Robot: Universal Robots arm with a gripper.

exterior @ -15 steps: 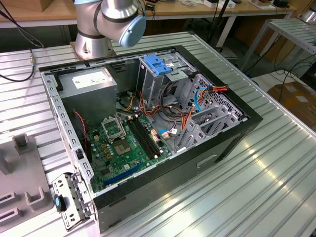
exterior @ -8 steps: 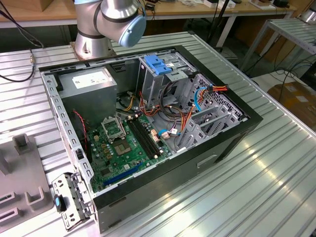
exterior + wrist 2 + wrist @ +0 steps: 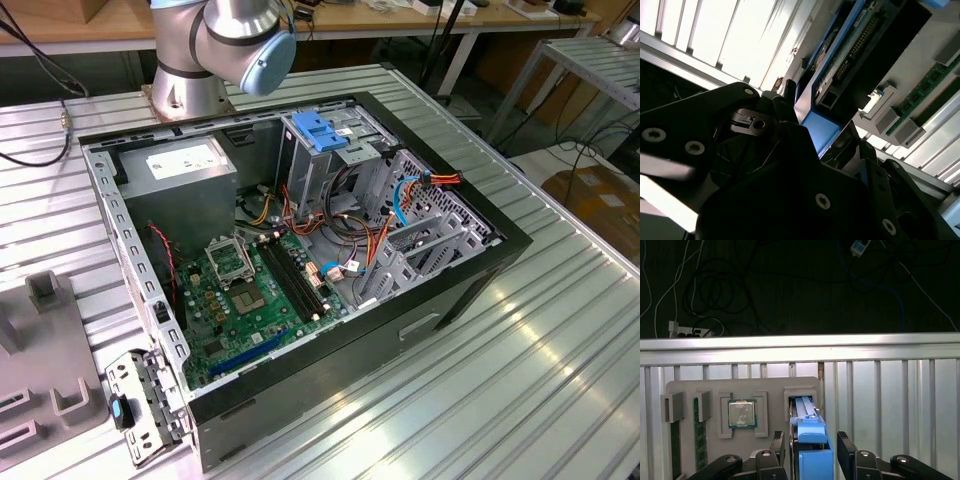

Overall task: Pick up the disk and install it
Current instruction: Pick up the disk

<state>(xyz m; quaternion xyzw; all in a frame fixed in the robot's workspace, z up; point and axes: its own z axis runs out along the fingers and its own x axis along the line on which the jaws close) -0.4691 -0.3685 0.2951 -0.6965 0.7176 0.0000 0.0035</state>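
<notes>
We find the drive cage (image 3: 312, 180) open from above, save where a blue bracket (image 3: 320, 131) lies across its top. Just beside the cage, cables (image 3: 372, 235) crowd the gap. Between cage and power supply (image 3: 185, 168) a narrow pocket opens. On the cage's near side the motherboard (image 3: 250, 290) lies low, with open air over it. Well apart from the cage, past the case wall (image 3: 120, 240), a fixture (image 3: 710, 387) walls the disk (image 3: 811, 436) in a slot

Disk (image 3: 809, 440): stands on edge in a slot of the grey holder tray (image 3: 715, 390), narrow side up, blue carrier rail on top. In the second wrist view, blue rail end (image 3: 821, 131) with what looks like the green circuit-board face beside it, shadowed.
</notes>
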